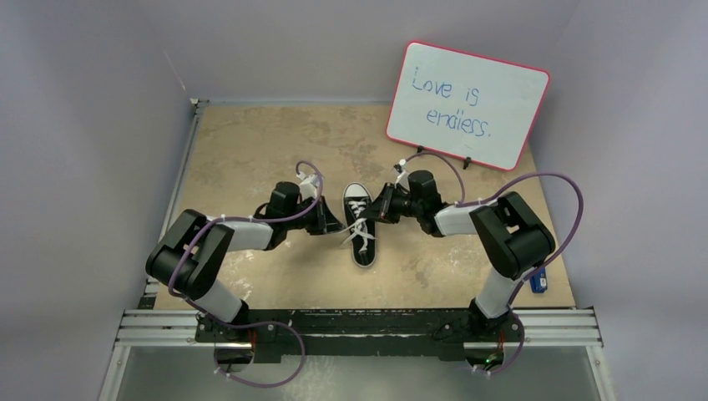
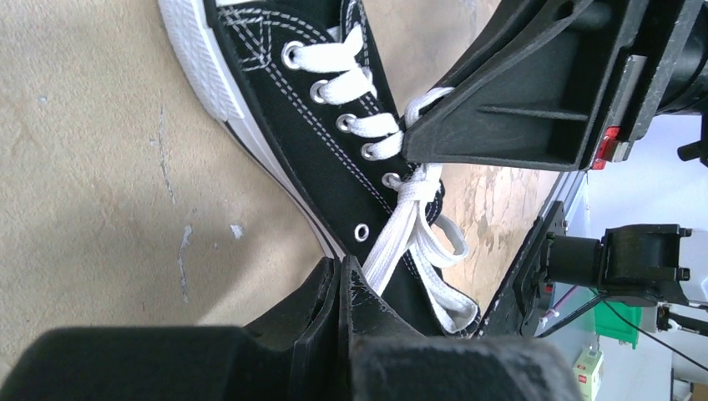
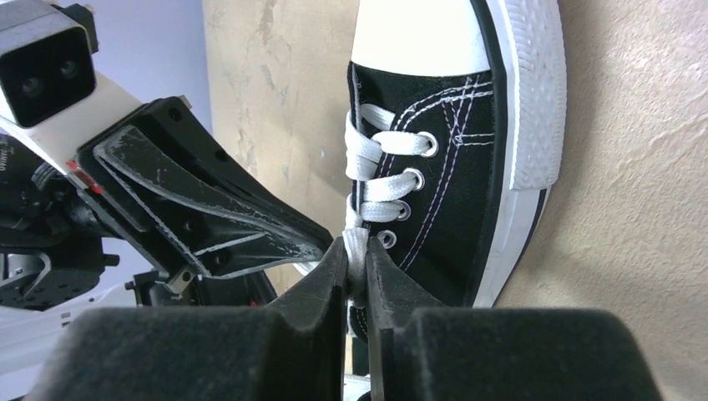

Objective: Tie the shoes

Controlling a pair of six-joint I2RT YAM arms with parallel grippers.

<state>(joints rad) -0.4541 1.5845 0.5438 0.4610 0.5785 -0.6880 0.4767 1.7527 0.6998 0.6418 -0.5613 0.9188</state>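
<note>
The black sneaker (image 1: 361,219) lies mid-table, white toe cap pointing away from the arms, between both grippers. In the left wrist view the sneaker (image 2: 284,109) shows its laced eyelets. A doubled white lace (image 2: 409,221) runs taut to my left gripper (image 2: 355,263), whose jaws are pressed together; the lace vanishes under the right finger. A loose lace loop (image 2: 451,276) lies over the shoe's opening. In the right wrist view my right gripper (image 3: 356,246) is shut on a white lace strand over the sneaker's laced top. In the top view the left gripper (image 1: 334,225) and the right gripper (image 1: 377,210) flank the laces closely.
A whiteboard (image 1: 467,104) reading "Love is endless." stands at the back right of the tan table (image 1: 250,150). A small blue object (image 1: 538,280) lies at the table's right edge by the right arm. Grey walls surround the table.
</note>
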